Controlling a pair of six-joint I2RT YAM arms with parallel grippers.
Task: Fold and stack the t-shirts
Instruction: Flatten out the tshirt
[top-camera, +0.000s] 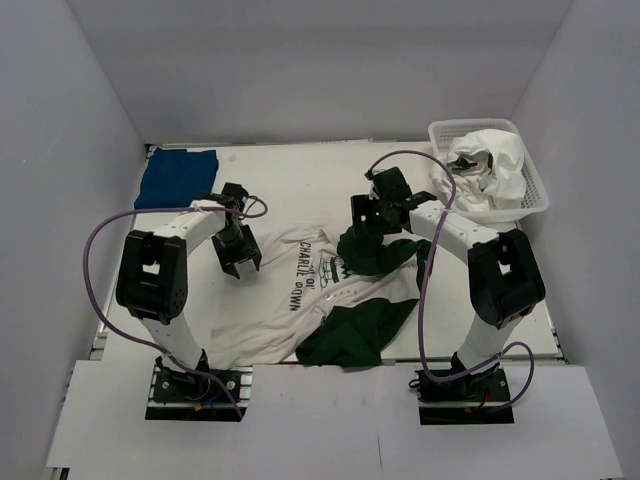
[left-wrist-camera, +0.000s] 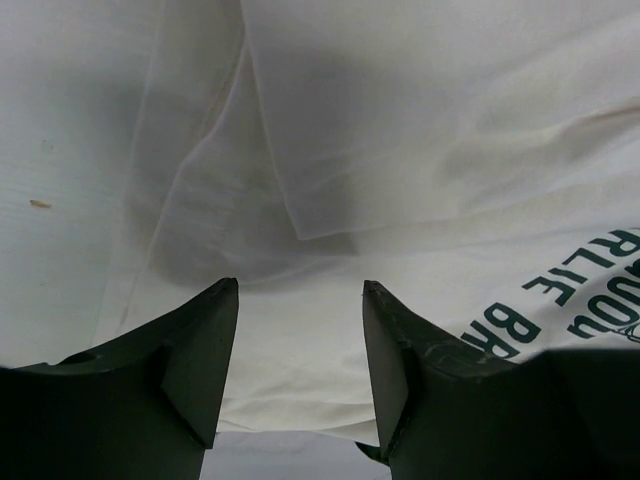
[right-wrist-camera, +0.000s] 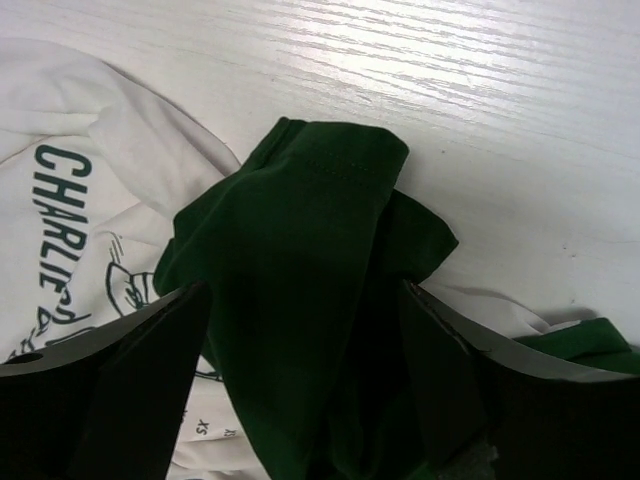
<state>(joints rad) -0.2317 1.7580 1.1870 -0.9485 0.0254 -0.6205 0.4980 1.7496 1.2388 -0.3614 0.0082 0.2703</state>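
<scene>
**Left gripper** (left-wrist-camera: 300, 285): jaws spread, nothing between them. It points down over the left part of the white tee (top-camera: 280, 310), above a folded-over hem. The left arm rises from its near-left base, elbow high, with the wrist bent downward.

**Right gripper** (right-wrist-camera: 300, 288): jaws spread wide, astride a bunched dark green sleeve (right-wrist-camera: 300, 200) without pinching it. The right arm arches from the near-right base, its wrist reaching left.

**White tee**: centre of the table (top-camera: 300, 180), between the arms. It lies crumpled, with the dark "CHARLIE BROWN" print facing up and running sideways. The second green sleeve (top-camera: 350, 335) is heaped at its near edge.

**Royal-blue tee** (top-camera: 175, 178): far left corner, lying flat, well apart from the white one.

**Basket** (top-camera: 470, 124): white mesh, far right corner, holding a crumpled white cloth (top-camera: 490, 165) with some dark marking.
</scene>
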